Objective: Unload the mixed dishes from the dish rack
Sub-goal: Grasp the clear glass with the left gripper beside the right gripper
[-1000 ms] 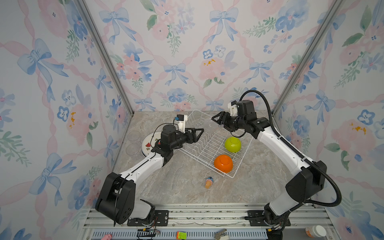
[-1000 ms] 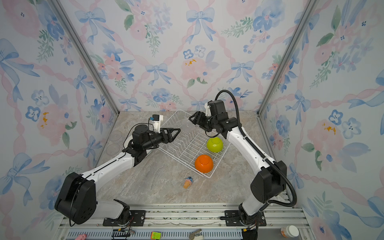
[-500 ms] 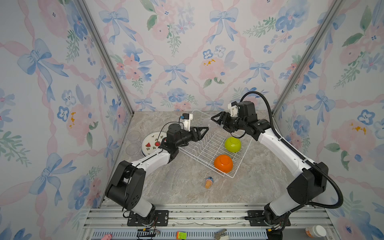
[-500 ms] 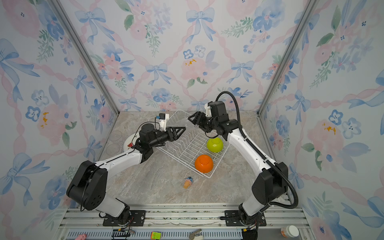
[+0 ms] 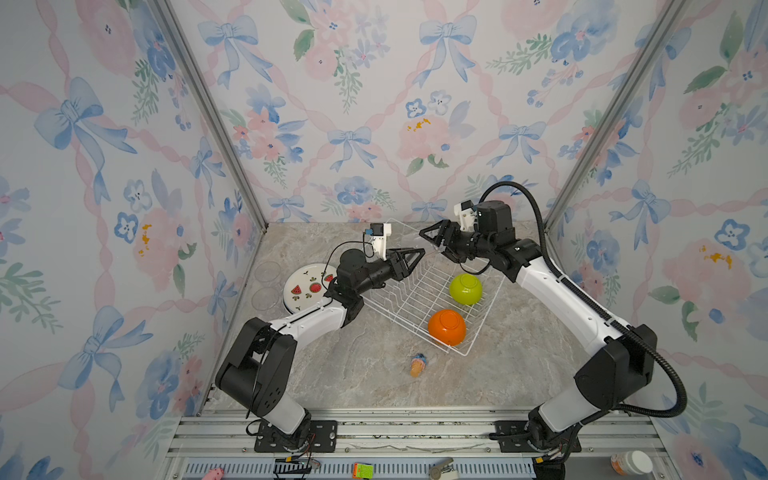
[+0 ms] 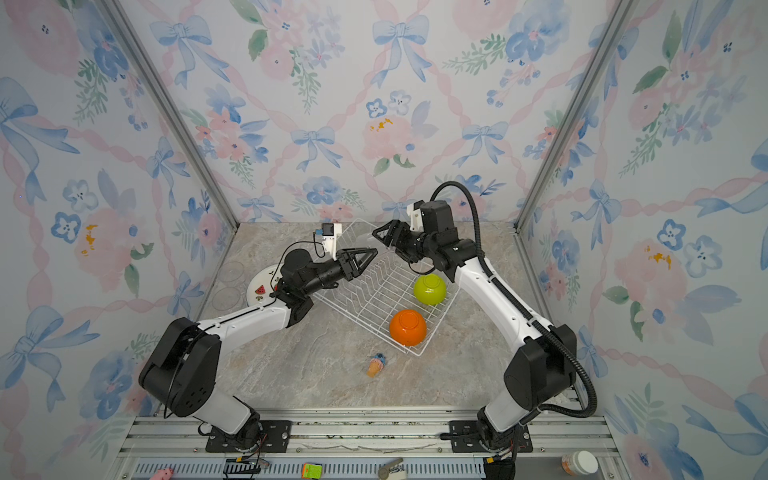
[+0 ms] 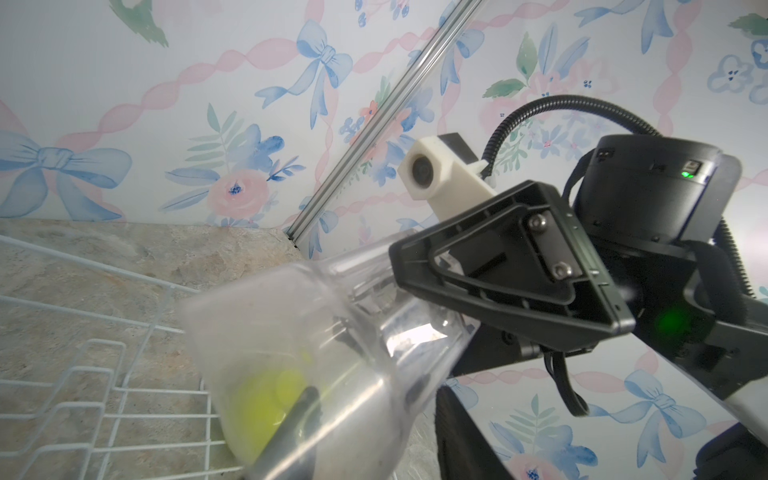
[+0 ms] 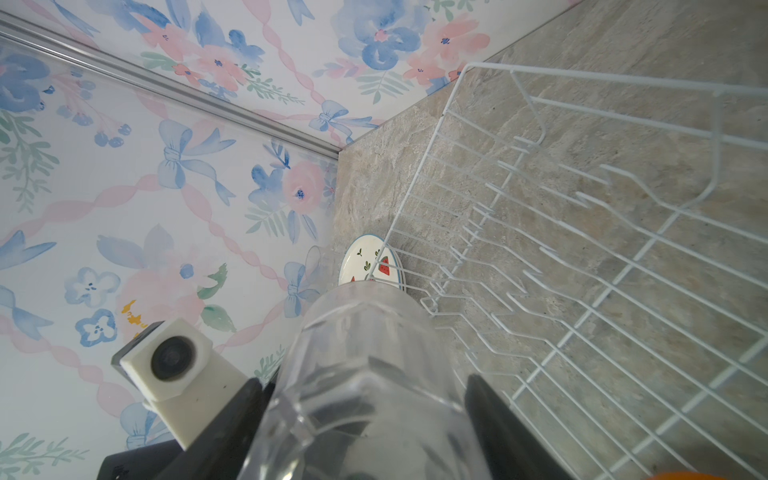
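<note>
The right claw [image 5: 428, 241] grips a small clear glass [image 8: 365, 374] between its 2 black fingers [image 8: 484, 399]. The glass lies on its side in the air. Its long way runs straight out from the right claw to the left claw [image 5: 415, 257], which is tip to tip with it. The thick shiny end sits in the right claw and the other end points at the left claw. The left claw is right at the glass, but I cannot tell if it is squeezing it or is loose. The glass is see-through, with flat sides near the thick end. Under both claws is the dish rack [image 5: 409, 291], a big white wire basket with rows of little prongs. It sits turned at a slant on the table. In the rack, lower down and nearer to me than the right claw, are a lime-green bowl [image 5: 465, 288] and an orange bowl [image 5: 446, 326], both bottom up. Behind the left claw, beside its arm, a white plate [image 5: 305, 286] with watermelon slices lies flat on the table, out of the rack. Just past the plate, by the wall, stand 2 more clear glasses [image 5: 268, 272]. A small orange-and-blue toy [image 5: 418, 364] lies on the table near the rack. The table [image 5: 353, 374] looks like grey-brown stone. The walls [image 5: 374, 104] have blue bows and pink flowers.
</note>
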Controlling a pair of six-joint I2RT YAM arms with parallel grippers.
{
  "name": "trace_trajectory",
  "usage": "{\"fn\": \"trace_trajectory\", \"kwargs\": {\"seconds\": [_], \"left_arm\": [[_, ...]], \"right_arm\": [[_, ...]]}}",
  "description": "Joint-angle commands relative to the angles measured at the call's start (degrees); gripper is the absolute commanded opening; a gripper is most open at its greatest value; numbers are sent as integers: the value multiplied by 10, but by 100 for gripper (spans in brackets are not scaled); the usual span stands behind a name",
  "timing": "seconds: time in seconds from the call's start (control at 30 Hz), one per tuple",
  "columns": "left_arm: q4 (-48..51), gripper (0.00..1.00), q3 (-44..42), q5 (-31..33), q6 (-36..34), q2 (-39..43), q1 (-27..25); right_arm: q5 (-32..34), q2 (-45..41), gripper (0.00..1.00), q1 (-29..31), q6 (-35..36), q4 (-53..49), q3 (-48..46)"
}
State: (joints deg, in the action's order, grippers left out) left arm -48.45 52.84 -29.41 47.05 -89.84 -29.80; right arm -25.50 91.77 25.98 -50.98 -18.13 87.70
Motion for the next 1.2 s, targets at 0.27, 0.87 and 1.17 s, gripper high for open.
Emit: {"fn": "trace_trajectory", "kwargs": {"seconds": [0.27, 0.87, 1.17], "left_arm": [[-104, 27, 15, -19, 44, -27, -8], [-103, 0, 27, -14, 56, -54, -5], [-30, 0, 28, 6, 25, -34, 2]], "right_arm": [[-31, -13, 66, 19, -27, 62, -45], [-21, -20, 99, 6, -30, 87, -77], [25, -29, 97, 9, 10, 87, -90]]}}
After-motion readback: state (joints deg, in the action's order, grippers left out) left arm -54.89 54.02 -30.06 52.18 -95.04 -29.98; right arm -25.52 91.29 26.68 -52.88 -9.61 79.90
